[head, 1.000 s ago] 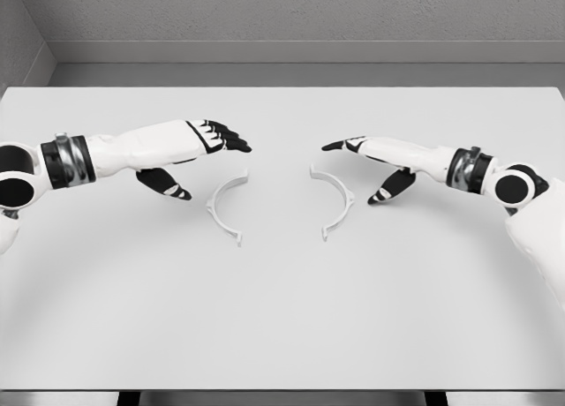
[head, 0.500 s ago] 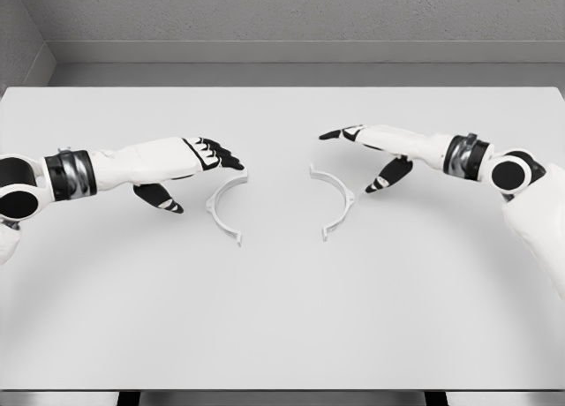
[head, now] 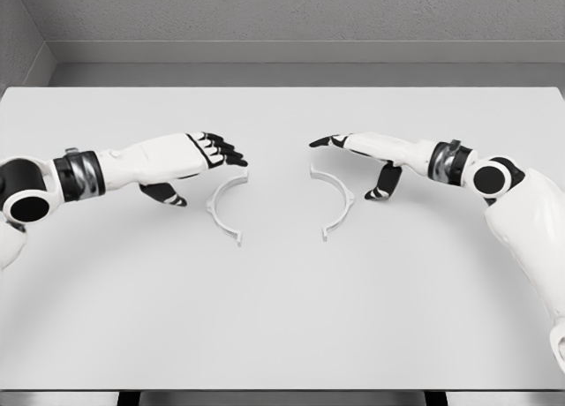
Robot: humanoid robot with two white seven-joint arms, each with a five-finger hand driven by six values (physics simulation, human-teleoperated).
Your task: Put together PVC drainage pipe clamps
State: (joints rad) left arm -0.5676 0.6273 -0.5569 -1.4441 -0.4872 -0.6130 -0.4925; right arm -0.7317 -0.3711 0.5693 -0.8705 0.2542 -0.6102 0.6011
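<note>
Two white half-ring pipe clamp pieces lie flat on the white table, a gap between them. The left half curves open to the right; the right half curves open to the left. My left hand hovers just above and left of the left half's upper end, fingers spread, thumb hanging below, holding nothing. My right hand reaches in over the upper end of the right half, fingers stretched out flat with the thumb down. It grasps nothing.
The table's far edge meets a grey wall behind. The near edge runs along the bottom of the head view.
The left hand has moved slightly right and up. The right hand has slid left and down, closer to the right half's upper end. Both clamp halves stayed put.
</note>
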